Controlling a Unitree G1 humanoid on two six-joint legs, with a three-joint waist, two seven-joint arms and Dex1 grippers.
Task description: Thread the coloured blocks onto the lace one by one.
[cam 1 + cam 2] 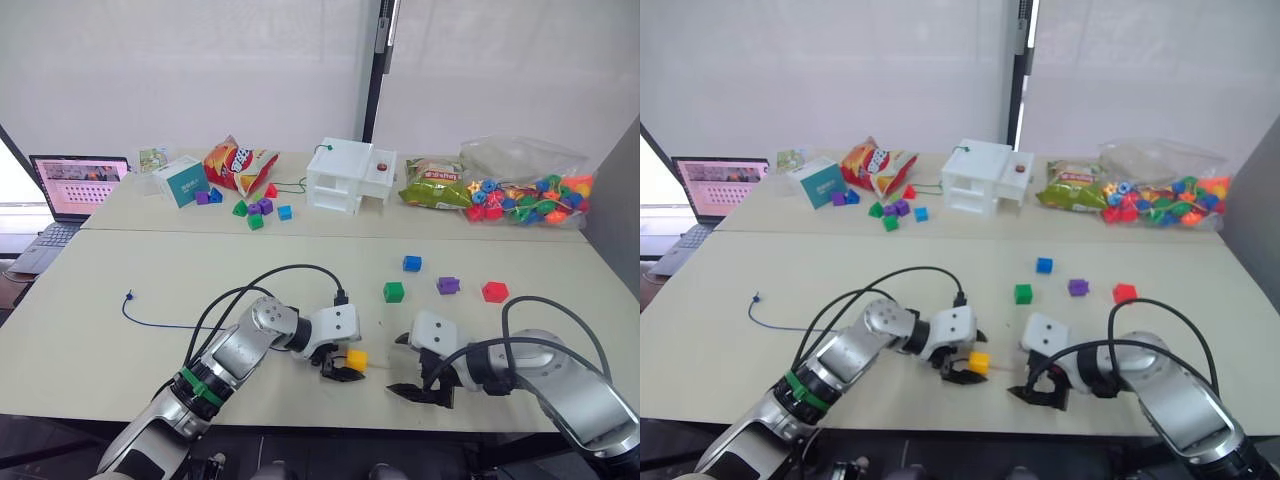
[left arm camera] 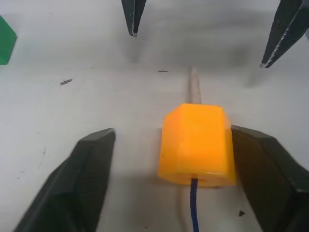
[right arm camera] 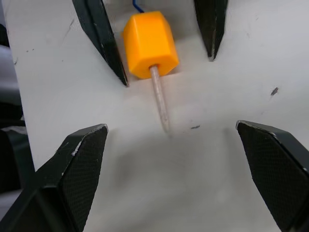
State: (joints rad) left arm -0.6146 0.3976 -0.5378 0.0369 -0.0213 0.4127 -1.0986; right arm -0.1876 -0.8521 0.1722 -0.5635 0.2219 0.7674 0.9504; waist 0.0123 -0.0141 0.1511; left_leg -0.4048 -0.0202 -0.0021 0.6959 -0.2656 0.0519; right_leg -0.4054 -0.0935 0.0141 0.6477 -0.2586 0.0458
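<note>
A yellow-orange block lies near the table's front edge with the lace through it. In the left wrist view the blue cord enters the block and the pale stiff tip comes out the far side. My left gripper is open and straddles this block, one finger close against its side. My right gripper is open just to the right, facing the tip. The lace's knotted end lies far left. Blue, green, purple and red blocks sit loose behind.
On the rear table stand a white house-shaped box, a bag of colourful beads, snack bags, a teal box and several small blocks. A laptop is at far left.
</note>
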